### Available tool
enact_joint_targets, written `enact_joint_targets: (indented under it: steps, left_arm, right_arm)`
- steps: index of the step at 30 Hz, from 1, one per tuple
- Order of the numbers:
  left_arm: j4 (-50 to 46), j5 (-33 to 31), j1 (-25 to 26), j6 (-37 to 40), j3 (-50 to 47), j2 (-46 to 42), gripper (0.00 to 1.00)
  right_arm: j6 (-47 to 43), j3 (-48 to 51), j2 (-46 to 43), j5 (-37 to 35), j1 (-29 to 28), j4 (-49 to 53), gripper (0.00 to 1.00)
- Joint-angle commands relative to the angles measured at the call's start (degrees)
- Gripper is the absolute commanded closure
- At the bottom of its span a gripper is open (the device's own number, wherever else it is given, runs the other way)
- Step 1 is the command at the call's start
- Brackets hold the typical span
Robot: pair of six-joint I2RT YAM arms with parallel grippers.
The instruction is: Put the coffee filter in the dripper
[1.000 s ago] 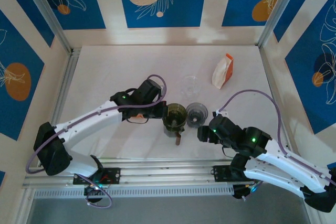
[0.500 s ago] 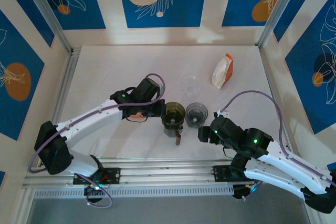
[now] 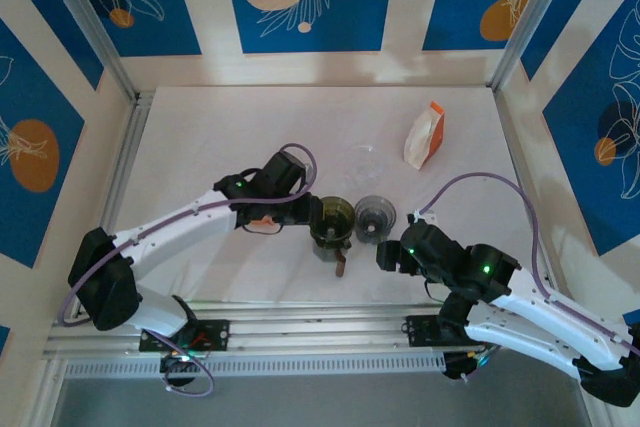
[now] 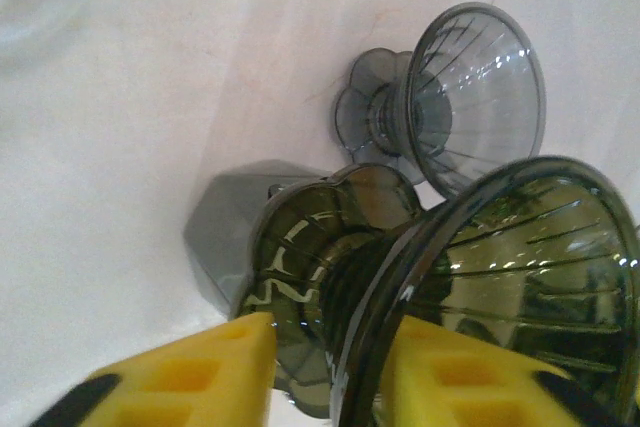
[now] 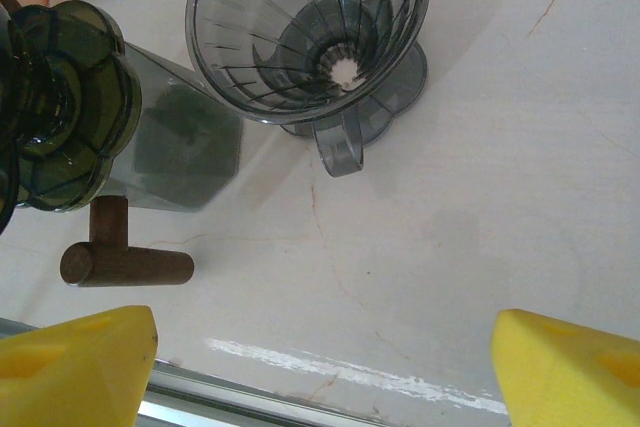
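The coffee filter pack (image 3: 425, 135), white with an orange top, lies at the back right of the table, far from both grippers. A green glass dripper (image 3: 331, 219) (image 4: 500, 267) (image 5: 60, 137) sits mid-table, upright on a glass server with a wooden handle (image 5: 125, 262). A grey dripper (image 3: 375, 217) (image 4: 470, 87) (image 5: 300, 27) stands upright just right of it. My left gripper (image 3: 300, 215) (image 4: 330, 337) straddles the green dripper's rim, one finger inside the cone. It is open, with a gap at the outer finger. My right gripper (image 3: 385, 252) (image 5: 325, 347) hangs wide open over bare table, nearer than the grey dripper.
A clear glass (image 3: 362, 159) stands behind the two drippers. Metal rails (image 3: 300, 332) run along the near table edge, close under my right gripper. Frame posts (image 3: 520, 27) and walls bound the sides and back.
My left gripper's jaws have parted from the green dripper's rim, which they pinched before. The dripper shifted slightly. My right arm has barely moved.
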State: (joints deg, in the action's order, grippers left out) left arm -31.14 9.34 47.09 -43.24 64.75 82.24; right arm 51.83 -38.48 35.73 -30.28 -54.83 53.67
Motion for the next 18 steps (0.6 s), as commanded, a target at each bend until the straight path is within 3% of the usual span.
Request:
enact_joint_targets:
  steps: [1, 11, 18]
  left_arm:
    - [-0.42, 0.87, -0.49, 0.53, -0.24, -1.15, 0.53]
    - [-1.34, -0.66, -0.51, 1.01, 2.37, -6.78, 0.29]
    - [0.23, -8.97, -0.51, 3.34, 0.54, -16.54, 0.21]
  right_arm:
    - [1.25, 0.5, -0.64, -0.84, -0.06, 0.91, 0.12]
    - [0.86, 0.53, -0.57, -0.75, -0.1, -0.18, 0.12]
    - [1.89, 0.76, 0.95, -3.76, 0.46, -1.75, 0.11]
